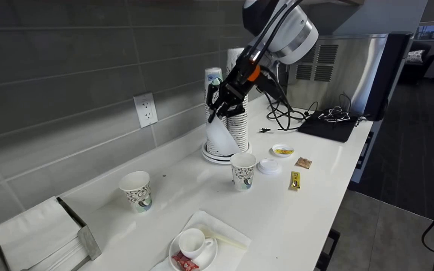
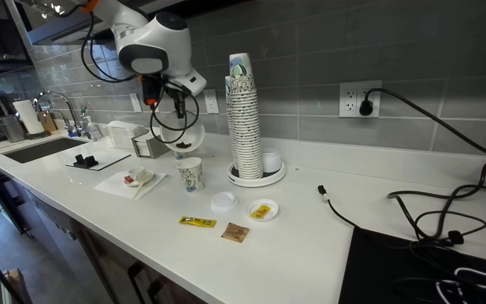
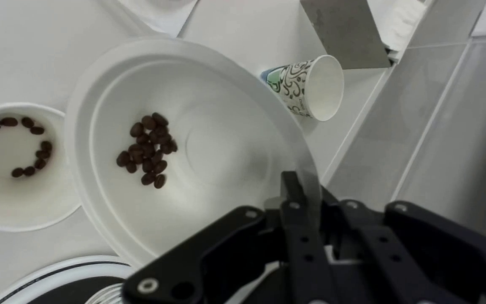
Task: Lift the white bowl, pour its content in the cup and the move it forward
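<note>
White bowl (image 3: pixel 213 147) tilted, plain, brown beans (image 3: pixel 147 150) clustered inside.

Gripper (image 1: pixel 217 114) holding bowl (image 1: pixel 221 136) (tilted), cup (image 1: pixel 243 174) below

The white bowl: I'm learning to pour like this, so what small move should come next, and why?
Probably tip the white bowl slightly more toward the cup: gripped at its rim by the claw, it is tilted, yet brown beans sit in its cup-facing half, while others lie in the cup.
</note>
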